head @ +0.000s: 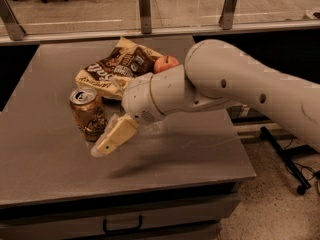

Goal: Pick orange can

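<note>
The orange can [88,114] stands upright on the grey table [45,169], left of centre, its silver pull-tab top facing up. My gripper [111,138] hangs from the white arm just right of the can, its pale fingers pointing down and left, close beside the can's lower right side. A reddish apple [165,63] lies behind the arm, partly hidden. A brown-and-yellow snack bag [116,69] lies behind the can.
The table's front edge [125,191] runs well below the gripper, with a drawer handle under it. A rail with posts [145,4] borders the table's far side. A black stand base [290,164] sits on the floor at right.
</note>
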You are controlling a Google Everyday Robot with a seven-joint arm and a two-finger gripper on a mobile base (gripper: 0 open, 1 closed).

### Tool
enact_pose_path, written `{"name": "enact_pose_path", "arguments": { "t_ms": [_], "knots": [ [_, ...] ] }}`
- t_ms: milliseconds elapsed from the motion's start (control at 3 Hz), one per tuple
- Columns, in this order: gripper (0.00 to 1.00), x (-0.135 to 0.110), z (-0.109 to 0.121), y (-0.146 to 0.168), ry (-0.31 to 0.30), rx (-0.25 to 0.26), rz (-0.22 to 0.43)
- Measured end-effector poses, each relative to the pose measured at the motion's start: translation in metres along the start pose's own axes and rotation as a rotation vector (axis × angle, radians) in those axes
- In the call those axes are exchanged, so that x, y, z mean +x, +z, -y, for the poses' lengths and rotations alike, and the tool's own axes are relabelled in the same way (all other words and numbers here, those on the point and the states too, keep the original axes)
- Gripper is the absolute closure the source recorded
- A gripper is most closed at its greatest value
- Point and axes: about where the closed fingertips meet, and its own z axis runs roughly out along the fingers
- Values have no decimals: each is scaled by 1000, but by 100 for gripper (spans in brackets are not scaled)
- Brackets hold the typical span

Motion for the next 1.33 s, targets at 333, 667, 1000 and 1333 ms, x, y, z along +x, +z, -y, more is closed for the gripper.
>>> {"name": "enact_pose_path", "arguments": {
  "t_ms": [333, 667, 1000, 1333],
  "knots": [
    [16, 3, 16, 34, 4, -25, 53],
    [39, 1, 23, 58, 26, -89, 89],
    [62, -16, 27, 63, 21, -127, 149],
    [85, -49, 38, 43, -22, -78, 236]
  ]
}}
